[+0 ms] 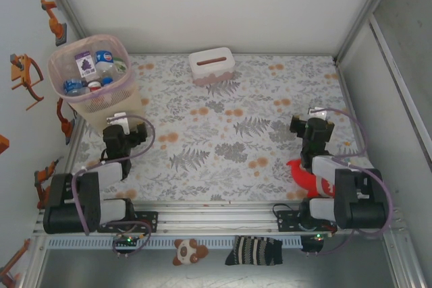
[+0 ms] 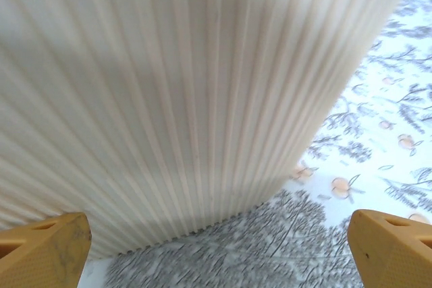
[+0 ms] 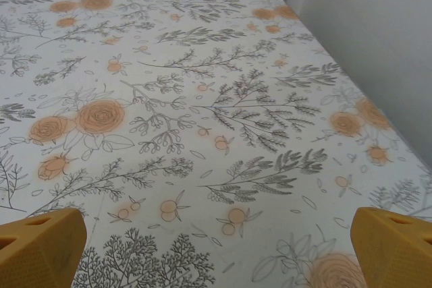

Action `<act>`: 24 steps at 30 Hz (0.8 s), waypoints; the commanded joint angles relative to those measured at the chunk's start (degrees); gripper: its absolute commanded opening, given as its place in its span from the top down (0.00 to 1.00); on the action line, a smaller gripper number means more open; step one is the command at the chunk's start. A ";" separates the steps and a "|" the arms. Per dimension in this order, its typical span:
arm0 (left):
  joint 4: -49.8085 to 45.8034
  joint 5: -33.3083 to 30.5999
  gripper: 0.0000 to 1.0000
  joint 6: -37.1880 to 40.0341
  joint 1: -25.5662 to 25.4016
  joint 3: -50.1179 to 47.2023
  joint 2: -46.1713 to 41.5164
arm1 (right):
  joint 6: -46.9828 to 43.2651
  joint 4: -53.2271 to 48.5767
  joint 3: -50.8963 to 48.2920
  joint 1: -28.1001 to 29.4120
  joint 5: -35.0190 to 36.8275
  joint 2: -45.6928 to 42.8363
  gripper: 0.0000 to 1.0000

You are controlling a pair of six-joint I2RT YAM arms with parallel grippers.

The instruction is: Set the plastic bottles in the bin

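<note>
Appears at the closing step, with clear label-wrapped plastic bottles [image 1: 101, 59] lying inside the tall translucent pinkish-beige bin [image 1: 52, 72], left gripper [image 1: 120, 123] just beside it, jaws apart, right gripper [image 1: 317, 116] well apart from it, likewise agape, calling likely only for retreat.

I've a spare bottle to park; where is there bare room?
Bare: the wide middle of the table, between tissue box, left gripper and right gripper. Crowded: far-left corner by the bin; near right by the red toy.
</note>
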 commanded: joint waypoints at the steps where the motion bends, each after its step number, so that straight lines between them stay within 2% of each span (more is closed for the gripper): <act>1: 10.17 6.56 0.03 1.04 0.66 2.87 5.41 | 0.13 9.99 0.20 -2.03 -5.57 4.07 0.01; 6: 19.85 8.35 0.03 0.98 1.15 2.39 13.63 | -0.09 14.73 0.00 -2.75 -9.00 9.33 0.01; 8: 11.82 10.11 0.03 1.48 1.37 4.97 11.76 | -0.99 15.28 0.67 -2.74 -10.89 11.45 0.01; 11: 6.01 12.35 0.03 1.56 1.94 8.33 12.41 | -1.27 14.56 1.74 -2.74 -11.51 12.47 0.01; 14: 6.95 11.79 0.03 1.31 1.99 8.40 12.96 | -1.18 10.59 3.93 -2.77 -11.41 12.69 0.01; 24: 6.34 11.03 0.03 1.38 1.72 8.42 12.64 | -1.25 10.63 3.97 -2.74 -11.41 12.71 0.01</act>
